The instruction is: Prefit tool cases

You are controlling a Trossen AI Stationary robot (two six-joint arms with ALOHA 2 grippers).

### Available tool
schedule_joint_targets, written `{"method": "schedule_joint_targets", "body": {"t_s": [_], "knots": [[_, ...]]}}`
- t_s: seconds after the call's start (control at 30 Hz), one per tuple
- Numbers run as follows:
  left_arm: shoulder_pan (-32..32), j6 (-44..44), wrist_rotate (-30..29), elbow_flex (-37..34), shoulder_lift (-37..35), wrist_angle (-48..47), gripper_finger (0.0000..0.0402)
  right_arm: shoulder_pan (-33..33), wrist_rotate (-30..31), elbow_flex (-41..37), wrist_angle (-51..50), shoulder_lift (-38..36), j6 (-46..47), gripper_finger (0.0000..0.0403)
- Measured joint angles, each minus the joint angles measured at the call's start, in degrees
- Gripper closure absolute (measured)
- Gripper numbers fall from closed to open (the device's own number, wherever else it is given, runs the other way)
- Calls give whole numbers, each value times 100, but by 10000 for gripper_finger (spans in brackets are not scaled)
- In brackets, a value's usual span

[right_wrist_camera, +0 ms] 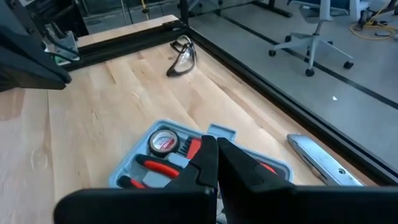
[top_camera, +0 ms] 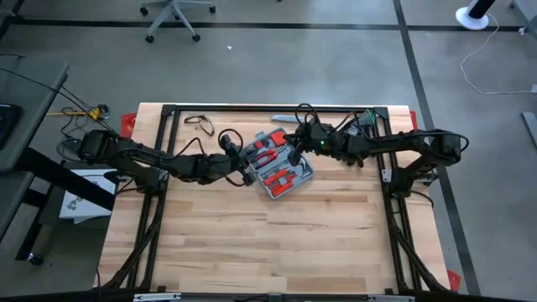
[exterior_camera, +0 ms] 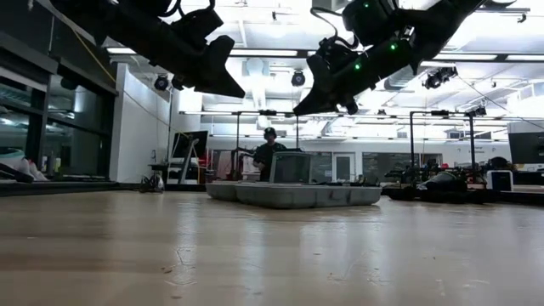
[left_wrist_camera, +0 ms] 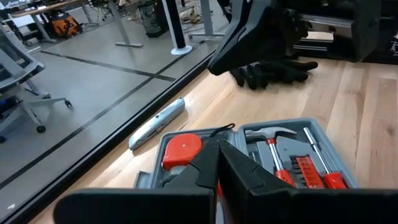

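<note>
- We see the blue-grey hinged plastic tool case lying open and flat on the light wooden table, towards the far middle of it, turned at an angle to the table's edges.
- Its moulded inside holds red-handled tools: a hammer, a round red tape measure and red-handled pliers.
- We find the left gripper in the air well above the case's left end, its jaws pressed together and holding nothing.
- The right gripper hangs well above the case's far right part, its jaws likewise pressed together and empty.
- In the low view both grippers sit clear above the case, not touching it.
- A slim grey-blue bar lies near the table's far edge, just beyond the case and apart from it.
- A pair of clear safety glasses rests near the far edge, to the left of the bar.
- Dark gloves lie on the table beyond the case in the left wrist view.
- A person stands in the room behind the table.
</note>
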Motion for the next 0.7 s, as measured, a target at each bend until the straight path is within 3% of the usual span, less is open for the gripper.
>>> {"method": "schedule_joint_targets", "body": {"t_s": [0.17,0.37,0.5,0.7], "knots": [[0,-62,-3,0,2,1,401,1,-2,0,-162,0,0,403],[2,-645,634,0,573,-142,401,364,172,-220,-1718,30,88,403],[168,-868,436,-9,1177,-94,401,513,341,-833,-1307,42,527,403],[490,-1067,735,-4,1873,203,401,508,290,-1425,-787,42,1187,403]]}}
